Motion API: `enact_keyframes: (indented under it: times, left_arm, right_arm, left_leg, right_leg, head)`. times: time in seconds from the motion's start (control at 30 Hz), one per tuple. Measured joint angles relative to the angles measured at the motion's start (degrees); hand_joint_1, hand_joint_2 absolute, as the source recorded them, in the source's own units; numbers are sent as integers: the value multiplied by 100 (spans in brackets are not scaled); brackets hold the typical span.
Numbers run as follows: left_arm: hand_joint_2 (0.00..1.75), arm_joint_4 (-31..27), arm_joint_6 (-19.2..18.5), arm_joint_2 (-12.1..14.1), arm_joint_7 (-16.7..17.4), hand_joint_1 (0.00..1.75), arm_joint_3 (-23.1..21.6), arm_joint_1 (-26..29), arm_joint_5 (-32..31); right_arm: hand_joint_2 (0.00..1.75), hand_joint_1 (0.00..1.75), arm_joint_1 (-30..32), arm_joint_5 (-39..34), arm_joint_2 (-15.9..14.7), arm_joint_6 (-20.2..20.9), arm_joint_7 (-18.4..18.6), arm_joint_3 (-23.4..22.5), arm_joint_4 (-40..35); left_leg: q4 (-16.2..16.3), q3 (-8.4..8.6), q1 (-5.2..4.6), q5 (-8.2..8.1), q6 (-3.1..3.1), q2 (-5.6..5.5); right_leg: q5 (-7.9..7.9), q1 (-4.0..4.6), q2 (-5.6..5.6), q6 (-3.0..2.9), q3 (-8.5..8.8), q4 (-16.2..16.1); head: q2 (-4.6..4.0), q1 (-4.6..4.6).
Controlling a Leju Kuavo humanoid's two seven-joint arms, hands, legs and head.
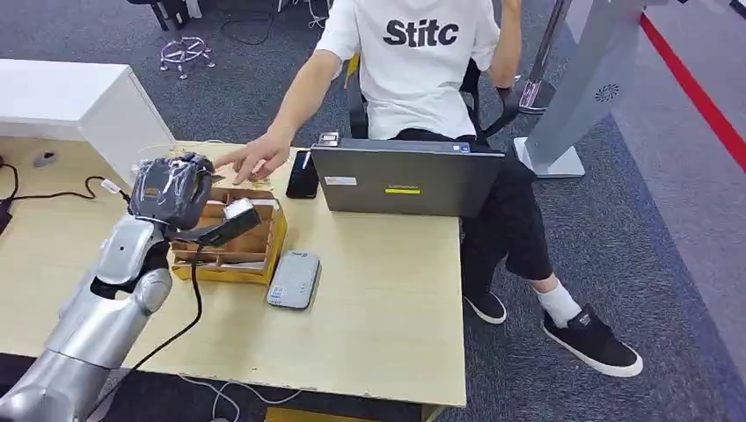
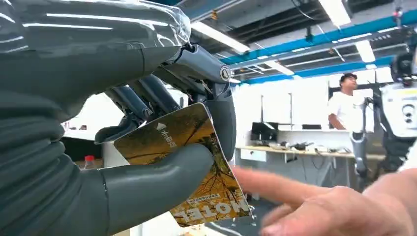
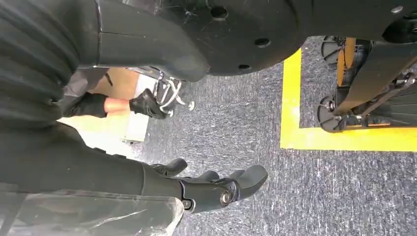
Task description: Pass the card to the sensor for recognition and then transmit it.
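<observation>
my left robot hand (image 2: 147, 147) pinches the card (image 2: 189, 162) between thumb and fingers, over the wooden organizer (image 1: 230, 239) on the bench (image 1: 378, 299). the grey sensor (image 1: 294, 280) lies just beside the organizer; past it a person's hand (image 1: 255, 158) reaches. my right robot hand (image 3: 216, 189) hangs empty, fingers open and nearly straight.

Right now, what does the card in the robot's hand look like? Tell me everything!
The card is thin and flat, golden yellow with a leafy tree picture, a small white arrow with tiny writing near one end and big white letters at the other. It looks like stiff, shiny plastic. The left hand pinches it between the thick grey thumb and the darker fingers, so it sticks out tilted. A person's hand reaches toward it, close to its edge; whether they touch is unclear.
</observation>
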Motion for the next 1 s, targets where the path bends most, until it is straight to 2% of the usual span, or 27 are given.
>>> enact_keyframes:
  times: [0.5, 0.53, 0.57, 0.6, 1.0]
  left_arm:
    - [175, 70, 53, -144, -20, 175, 166, -7, -46]
    - [175, 77, 53, -147, -20, 129, 171, -8, -46]
    - [175, 90, 53, -153, -20, 5, 173, -9, -50]
    - [175, 103, 53, -162, -20, 0, 177, -9, -52]
    - [175, 109, 123, -212, -70, 0, 265, 45, 26]
  right_arm:
    - [175, 0, -1, 46, 0, -37, 55, 0, 0]
    - [175, 0, 0, 46, 0, -37, 55, 0, 0]
    - [175, 0, 0, 46, 0, -35, 55, 0, 0]
    - [175, 0, 1, 46, 0, -35, 55, 0, 0]
    - [175, 0, -1, 44, 0, -31, 96, -24, 0]
  left_leg:
    - [0, -2, 0, -1, 0, 5]
    - [0, -3, 0, -1, 0, 5]
    - [0, -3, 0, -1, 0, 5]
    - [0, -4, 0, -1, 0, 5]
    - [-1, -7, 0, 3, -3, 3]
  right_leg:
    - [0, 0, 9, 0, -5, 0]
    - [0, 0, 9, 0, -5, 0]
    - [0, 0, 9, 0, -6, 0]
    - [0, 0, 9, 0, -6, 0]
    - [1, 0, 5, 0, -6, 0]
  head:
    - [0, 0]
    - [0, 2]
    - [0, 0]
    - [0, 0]
    - [0, 2]
